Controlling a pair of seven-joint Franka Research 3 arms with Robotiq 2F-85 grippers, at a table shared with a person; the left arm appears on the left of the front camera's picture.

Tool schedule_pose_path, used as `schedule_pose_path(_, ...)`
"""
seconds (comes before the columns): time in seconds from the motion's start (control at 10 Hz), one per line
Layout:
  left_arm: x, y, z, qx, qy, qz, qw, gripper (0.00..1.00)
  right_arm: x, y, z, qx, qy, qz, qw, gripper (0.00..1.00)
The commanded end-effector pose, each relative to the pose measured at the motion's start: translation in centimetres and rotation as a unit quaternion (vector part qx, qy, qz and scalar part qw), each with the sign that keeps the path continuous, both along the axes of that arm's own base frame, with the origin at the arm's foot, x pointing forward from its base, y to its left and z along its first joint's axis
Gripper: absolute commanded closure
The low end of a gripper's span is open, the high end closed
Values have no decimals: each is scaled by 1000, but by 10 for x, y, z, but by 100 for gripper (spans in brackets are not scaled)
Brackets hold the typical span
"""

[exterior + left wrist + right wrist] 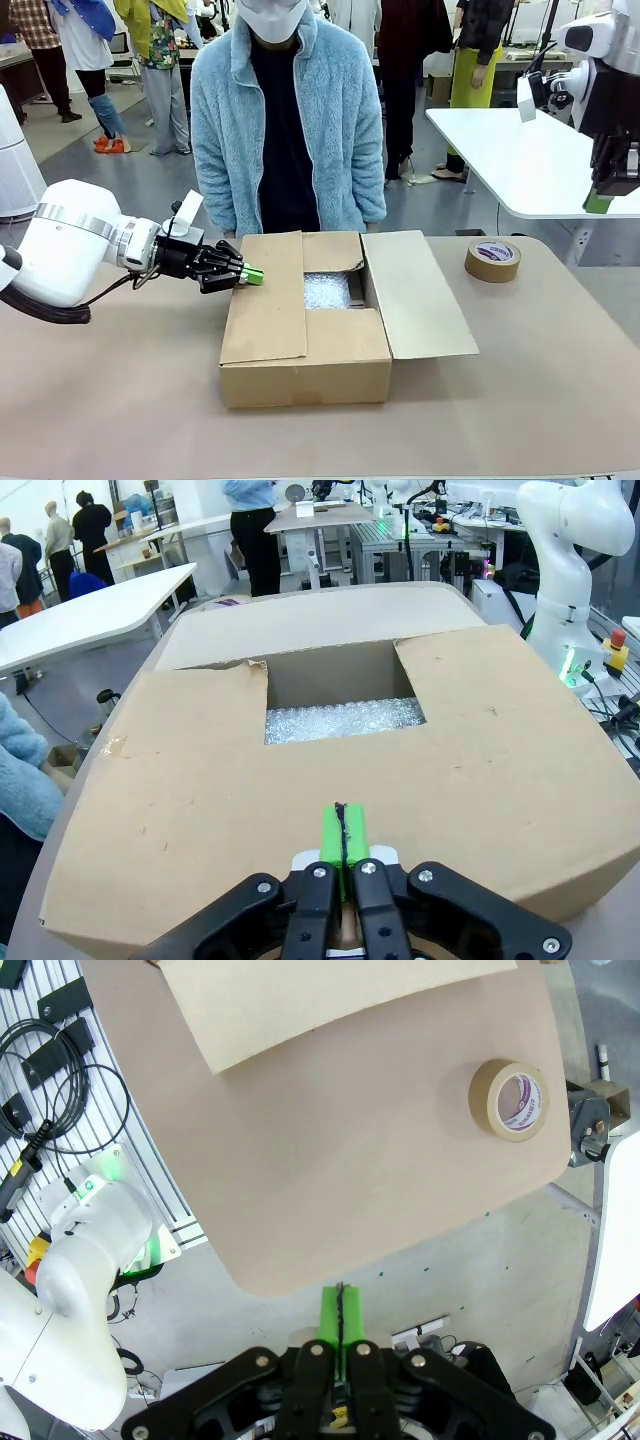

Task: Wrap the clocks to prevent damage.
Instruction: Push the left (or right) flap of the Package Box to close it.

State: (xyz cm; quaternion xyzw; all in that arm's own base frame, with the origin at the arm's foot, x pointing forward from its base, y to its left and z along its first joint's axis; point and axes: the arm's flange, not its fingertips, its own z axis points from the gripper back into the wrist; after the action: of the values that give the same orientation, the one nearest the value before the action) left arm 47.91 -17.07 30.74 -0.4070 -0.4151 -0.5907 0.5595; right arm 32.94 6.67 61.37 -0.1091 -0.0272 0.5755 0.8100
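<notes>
Nearest us, the brown round-cornered table (120, 420) spreads wide. At its centre sits the brown cardboard box (305, 385), its near and nine o'clock flaps folded in and its three o'clock flap lying outward. Through the gap we see clear bubble wrap (328, 290). We judge the clocks lie wrapped beneath it, hidden, so padding looks done while closing and taping are left. The left gripper (252, 275), clenched on nothing, sits at the nine o'clock flap's edge. The right gripper (598, 203), likewise clenched empty, hangs high at two o'clock. The tan tape roll (492, 260) lies untouched at two o'clock of the box.
</notes>
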Motion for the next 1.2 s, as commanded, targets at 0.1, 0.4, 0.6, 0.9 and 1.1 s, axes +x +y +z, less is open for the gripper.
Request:
schedule_pose_path(0.1,0,-1,-1,6,-3,-3,1000,100,0,0,0,0,0,0,1000,99)
schedule_pose_path(0.4,0,-1,-1,6,-3,-3,1000,100,64,-65,-12,296,119,190,929,99)
schedule_pose_path(0.6,0,-1,-1,6,-3,-3,1000,100,97,-108,-45,418,99,240,871,99)
schedule_pose_path(0.9,0,-1,-1,6,-3,-3,1000,100,118,-130,-109,488,80,228,839,99)
schedule_pose_path(1.1,0,-1,-1,6,-3,-3,1000,100,117,-124,-144,495,86,200,841,99)
